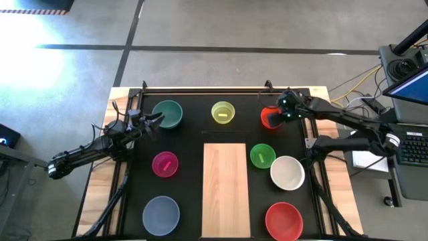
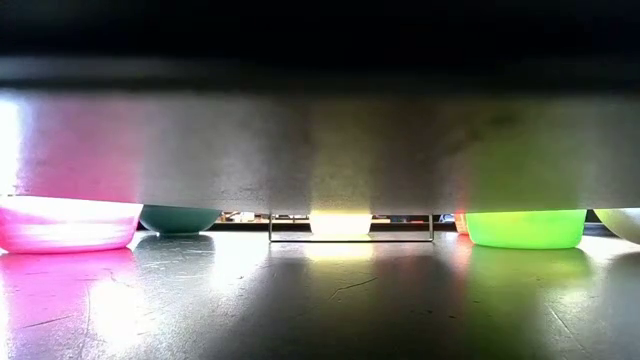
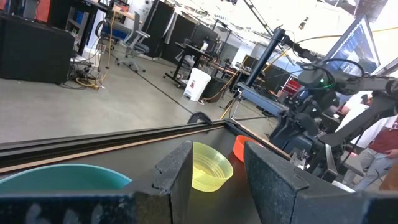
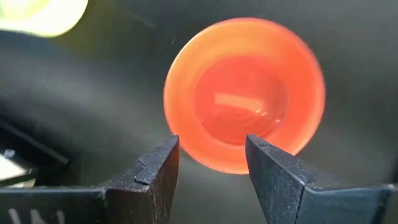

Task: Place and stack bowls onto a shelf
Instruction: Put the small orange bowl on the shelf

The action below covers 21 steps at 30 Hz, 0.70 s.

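Fingers [image 4: 155, 165] apart above orange-red bowl [image 4: 244, 93]

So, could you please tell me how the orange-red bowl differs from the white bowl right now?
The orange-red bowl is small and sits at the table's far side; the white bowl is larger and sits nearer, right of the shelf. The right gripper hovers over the orange-red bowl with jaws open, while nothing is near the white bowl. Both stand upright on the black tabletop, not on the shelf.
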### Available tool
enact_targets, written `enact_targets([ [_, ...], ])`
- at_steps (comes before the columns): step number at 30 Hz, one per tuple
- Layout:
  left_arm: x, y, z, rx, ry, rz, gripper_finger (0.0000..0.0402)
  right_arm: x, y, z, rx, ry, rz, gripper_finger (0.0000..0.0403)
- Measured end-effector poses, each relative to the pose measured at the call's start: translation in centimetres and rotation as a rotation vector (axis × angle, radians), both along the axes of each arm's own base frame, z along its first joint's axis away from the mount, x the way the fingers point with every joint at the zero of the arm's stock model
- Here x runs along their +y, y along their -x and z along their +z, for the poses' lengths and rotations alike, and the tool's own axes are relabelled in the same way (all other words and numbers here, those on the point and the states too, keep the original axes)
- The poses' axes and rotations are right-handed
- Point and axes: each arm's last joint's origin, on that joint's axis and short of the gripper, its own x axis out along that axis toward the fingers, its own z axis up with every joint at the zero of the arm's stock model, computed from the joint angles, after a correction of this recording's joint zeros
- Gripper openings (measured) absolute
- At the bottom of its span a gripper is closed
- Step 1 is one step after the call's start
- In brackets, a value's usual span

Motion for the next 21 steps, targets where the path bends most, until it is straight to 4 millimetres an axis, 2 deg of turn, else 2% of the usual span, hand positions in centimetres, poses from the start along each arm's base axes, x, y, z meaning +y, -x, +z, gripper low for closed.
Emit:
enact_targets([
  [13,0.0,0.0,0.0,0.0,0.0,0.0,0.0126,0.2,-2.5,-2.4,0.095,-0.032,0.162,0.0173],
  [21,0.0,0.0,0.0,0.0,0.0,0.0,0.0126,-0.4,-3.8,-4.0,0.135,-0.042,0.199,0.0173],
])
